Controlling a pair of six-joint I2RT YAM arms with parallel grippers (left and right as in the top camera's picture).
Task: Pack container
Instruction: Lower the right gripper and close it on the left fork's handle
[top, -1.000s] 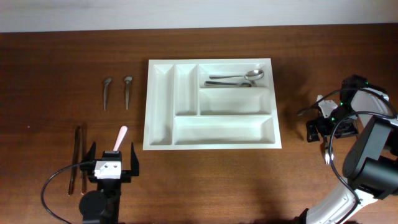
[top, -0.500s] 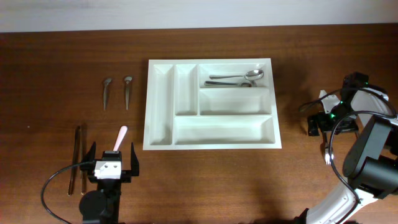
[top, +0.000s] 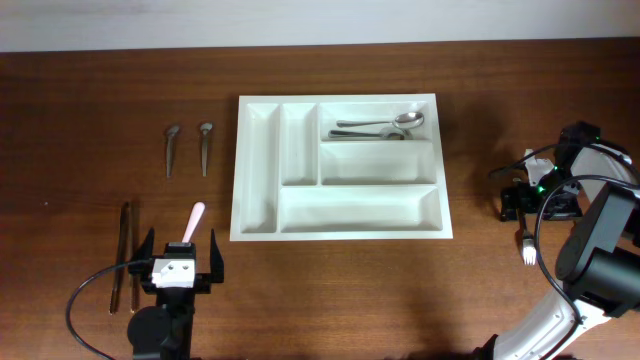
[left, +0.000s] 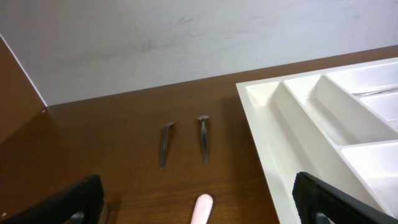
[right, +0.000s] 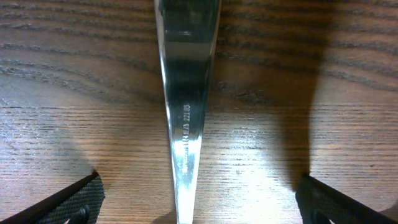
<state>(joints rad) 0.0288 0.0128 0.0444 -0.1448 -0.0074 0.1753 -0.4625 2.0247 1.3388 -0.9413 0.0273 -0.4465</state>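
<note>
**At the right edge: open jaws over a fork, nothing gripped yet**

Over on the right side of the table, well apart from the container (top: 240, 170), my right gripper (top: 525, 205) hung low over a fork (top: 526, 250) lying flat on the wood. In the right wrist view its fingers (right: 68, 202) stood wide apart at the bottom corners, with the fork's tapering steel handle running between them and touching neither. That gripper was open and held nothing.

The container sat at the middle of the table. Its top right compartment held spoons (top: 385, 127), and the other four looked bare.

My left gripper (top: 182, 255) was parked near the front edge, also spread wide and empty. A pink-handled utensil (top: 193, 220) lay just ahead of it, with two small spoons (top: 188, 148) farther off.

My worry was the pinch. The handle was thin, polished and flush to the table. If I closed too high, the pads would likely skate off it. If I closed too low, the tips would scrape the wood and could flick the fork aside.

The handle also looked slightly left of centre between the fingers, so one pad would meet it first and could spin it. If I caught it near one end, the fork might swing on the carry and snag a divider.
</note>
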